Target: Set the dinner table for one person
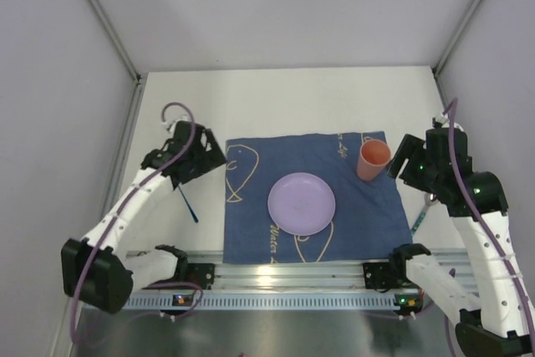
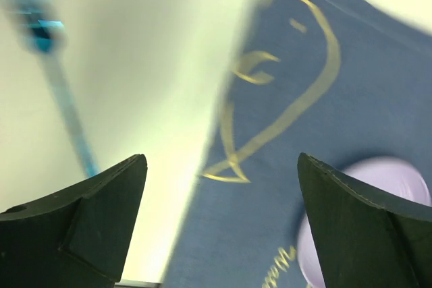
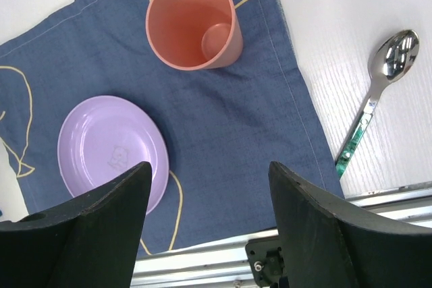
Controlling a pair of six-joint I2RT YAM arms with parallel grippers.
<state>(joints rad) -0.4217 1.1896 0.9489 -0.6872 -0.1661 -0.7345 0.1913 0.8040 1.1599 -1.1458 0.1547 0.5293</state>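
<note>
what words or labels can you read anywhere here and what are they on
Nothing reads clearly.
Cream cursive line on the dark blue cloth, beside the purple plate: too small to read.
Second cursive line near the cloth's far edge, by the orange cup: too small to read.
Raised mark at the plate's centre: too faint to read.
On the spoon: green patterned handle, no legible text.

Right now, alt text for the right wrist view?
A peach cup stands upright on a dark blue cloth, with a lilac plate lying on the cloth to its lower left. A spoon with a green handle lies on the white dinner table, just off the cloth's right edge. The right end effector frames the bottom, open and empty.
</note>
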